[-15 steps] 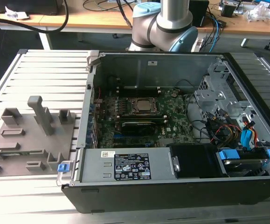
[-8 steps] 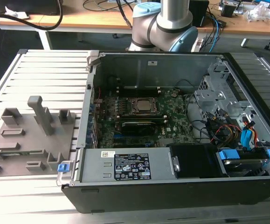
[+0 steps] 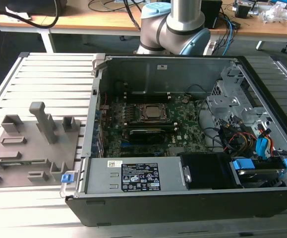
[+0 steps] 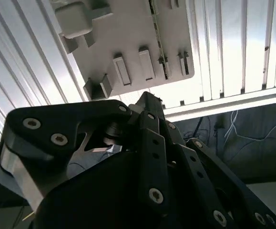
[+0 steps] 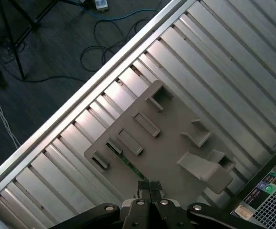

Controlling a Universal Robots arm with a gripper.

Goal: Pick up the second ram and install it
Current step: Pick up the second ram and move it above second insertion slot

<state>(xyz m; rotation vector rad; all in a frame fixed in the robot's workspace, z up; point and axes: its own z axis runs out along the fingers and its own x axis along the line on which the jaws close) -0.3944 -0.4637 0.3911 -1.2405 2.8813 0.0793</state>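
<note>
1. While the gripper (image 5: 148,187) hangs well above the grey fixture (image 5: 176,143), its fingers look pressed together, with nothing between them.
2. The ram (image 5: 126,161) sits in that fixture. In the first wrist view it shows as a thin green line, so I judge that it stands on edge in a slot.
3. Its long axis runs almost straight toward the fingertips. The near end lies below and just ahead of them, and the far end points away across the plate.
4. A low slot block (image 5: 129,142) stands just beside the ram. More blocks sit farther along the plate.
5. A tall post (image 5: 205,168) rises from the other part of the fixture, well apart from the ram.
6. As far as the wrist views show, nothing lies between the fingers and the ram's top edge.
7. In the exterior view, the open case (image 3: 183,198) stands just beside the fixture, on the exterior view's right. Its board (image 3: 153,124) is uncovered, and both rest on the slatted table (image 3: 49,79).
</note>
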